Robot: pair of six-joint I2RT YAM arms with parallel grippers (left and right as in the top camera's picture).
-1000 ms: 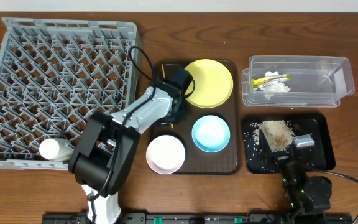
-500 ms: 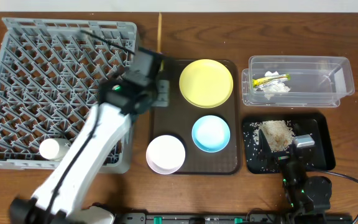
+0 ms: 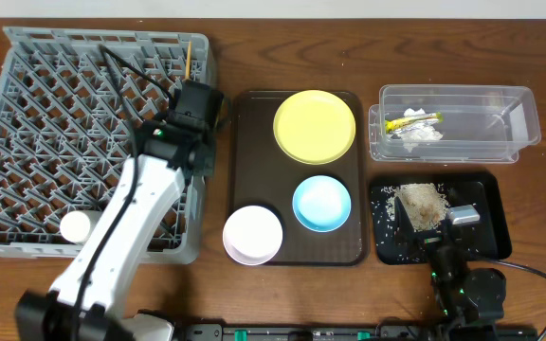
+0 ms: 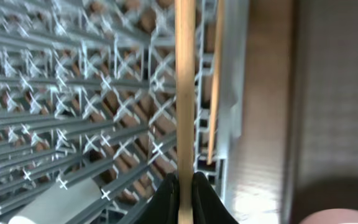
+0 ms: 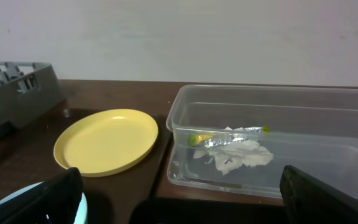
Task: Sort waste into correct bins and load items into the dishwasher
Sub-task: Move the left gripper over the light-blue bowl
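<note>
My left gripper point(image 3: 193, 102) is shut on a thin wooden chopstick point(image 4: 184, 93), held over the right edge of the grey dish rack point(image 3: 64, 123). The stick's far end shows in the overhead view point(image 3: 188, 59). A second chopstick point(image 4: 214, 87) lies by the rack's right wall, outside the jaws point(image 4: 183, 190). The yellow plate point(image 3: 314, 125), light blue bowl point(image 3: 321, 203) and white bowl point(image 3: 252, 234) sit on the brown tray point(image 3: 254, 142). The clear tub point(image 3: 500, 118) holds the wrapper point(image 3: 413, 119) and tissue point(image 3: 419, 135). Food scraps point(image 3: 421, 203) lie in the black tray point(image 3: 491, 227). My right gripper point(image 3: 441, 232) is open and empty over it.
A white cup point(image 3: 76, 225) lies at the middle of the rack's front edge and shows in the left wrist view point(image 4: 48, 208). In the right wrist view, the plate point(image 5: 107, 140) and clear tub point(image 5: 272, 106) lie ahead, with the rack corner point(image 5: 17, 84) at far left.
My left arm lifted off the brown tray and swung left over the rack's right edge, carrying the chopstick. The right arm has not moved.
</note>
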